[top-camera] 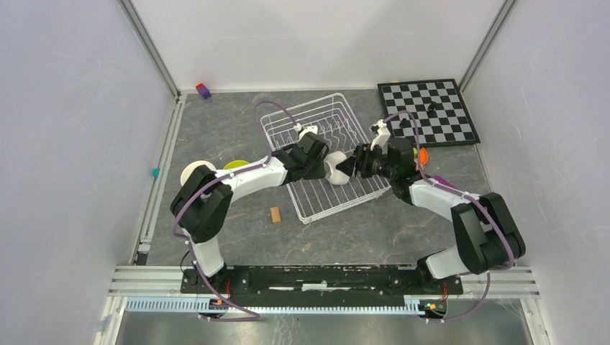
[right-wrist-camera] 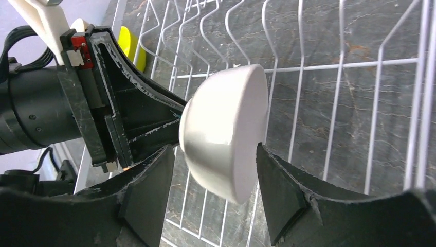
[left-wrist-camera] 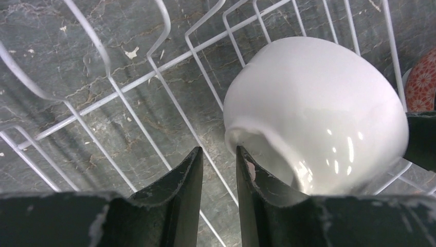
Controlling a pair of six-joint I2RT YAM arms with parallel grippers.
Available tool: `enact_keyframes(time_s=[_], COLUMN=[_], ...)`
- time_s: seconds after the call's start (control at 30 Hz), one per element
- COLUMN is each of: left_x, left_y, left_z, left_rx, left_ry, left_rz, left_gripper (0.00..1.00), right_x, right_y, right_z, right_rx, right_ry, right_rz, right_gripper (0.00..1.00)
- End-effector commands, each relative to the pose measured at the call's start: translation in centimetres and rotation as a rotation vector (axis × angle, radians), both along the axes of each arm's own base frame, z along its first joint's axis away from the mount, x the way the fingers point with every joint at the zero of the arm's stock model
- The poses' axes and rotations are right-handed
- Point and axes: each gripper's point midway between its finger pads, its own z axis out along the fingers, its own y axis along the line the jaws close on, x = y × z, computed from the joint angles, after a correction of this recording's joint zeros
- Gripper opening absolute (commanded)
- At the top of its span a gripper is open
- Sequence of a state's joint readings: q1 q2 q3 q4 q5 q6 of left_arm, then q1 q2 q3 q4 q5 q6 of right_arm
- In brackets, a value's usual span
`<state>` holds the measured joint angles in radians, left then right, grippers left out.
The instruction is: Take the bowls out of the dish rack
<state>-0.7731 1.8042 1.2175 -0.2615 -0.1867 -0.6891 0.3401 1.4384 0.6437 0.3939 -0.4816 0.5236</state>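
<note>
A plain white bowl (top-camera: pixel 335 172) lies on its side in the white wire dish rack (top-camera: pixel 316 108), between my two grippers. My left gripper (top-camera: pixel 327 164) is on the bowl's left. In the left wrist view its jaws (left-wrist-camera: pixel 219 150) stand a narrow gap apart with only rack wire between them, and the right fingertip (left-wrist-camera: pixel 241 154) touches the bowl's foot (left-wrist-camera: pixel 308 103). My right gripper (top-camera: pixel 351 167) is open and straddles the bowl (right-wrist-camera: pixel 226 128), one finger (right-wrist-camera: pixel 154 175) by its base and the other at its rim. A red-speckled bowl (left-wrist-camera: pixel 421 82) shows just beyond the white one.
A lime-yellow bowl (top-camera: pixel 234 165) and a white bowl (top-camera: pixel 196 172) sit on the table left of the rack. A chessboard (top-camera: pixel 428 111) lies at the back right. A small wooden block (top-camera: pixel 275 214) lies left of the rack, and a purple block (top-camera: pixel 203 90) at the back.
</note>
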Motion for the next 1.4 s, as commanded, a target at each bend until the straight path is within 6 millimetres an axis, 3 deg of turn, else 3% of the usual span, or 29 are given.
enact_keyframes(time_s=[0.0, 0.2, 0.33, 0.47, 0.63, 0.73, 0.93, 1.17, 1.37], left_x=[-1.2, -0.8, -0.9, -1.3, -1.8, -1.9, -2.4, -3.8, -5.5], left_y=[1.1, 1.2, 1.8, 2.7, 4.3, 6.1, 10.1, 14.8, 17.6], left_z=[0.5, 3.6, 5.3, 8.0, 11.9, 13.8, 16.9, 18.3, 17.3], left_rx=[0.044, 0.03, 0.035, 0.022, 0.013, 0.034, 0.045, 0.06, 0.047], left_ry=[-0.013, -0.073, -0.098, -0.146, -0.23, -0.286, -0.406, -0.487, -0.503], left_rz=[-0.071, -0.087, -0.078, -0.069, -0.06, -0.014, 0.109, 0.241, 0.308], left_gripper=[0.38, 0.41, 0.43, 0.44, 0.5, 0.56, 0.69, 0.8, 0.82], right_x=[-0.1, -0.6, -0.9, -1.0, -0.6, -0.3, -0.8, -2.6, -4.9], right_y=[1.7, 2.9, 3.3, 3.9, 3.9, 3.7, 5.2, 6.5, 7.6], right_z=[1.1, 0.5, 1.1, 2.3, 4.1, 4.6, 7.0, 11.0, 14.1], right_rx=[0.09, 0.141, 0.181, 0.198, 0.12, 0.029, -0.211, -0.268, -0.233], right_ry=[-0.027, 0.005, -0.005, -0.038, -0.12, -0.156, -0.309, -0.475, -0.588], right_rz=[0.097, 0.172, 0.201, 0.244, 0.264, 0.251, 0.254, 0.266, 0.303], right_gripper=[0.64, 0.4, 0.23, 0.14, 0.09, 0.06, 0.02, 0.0, 0.0])
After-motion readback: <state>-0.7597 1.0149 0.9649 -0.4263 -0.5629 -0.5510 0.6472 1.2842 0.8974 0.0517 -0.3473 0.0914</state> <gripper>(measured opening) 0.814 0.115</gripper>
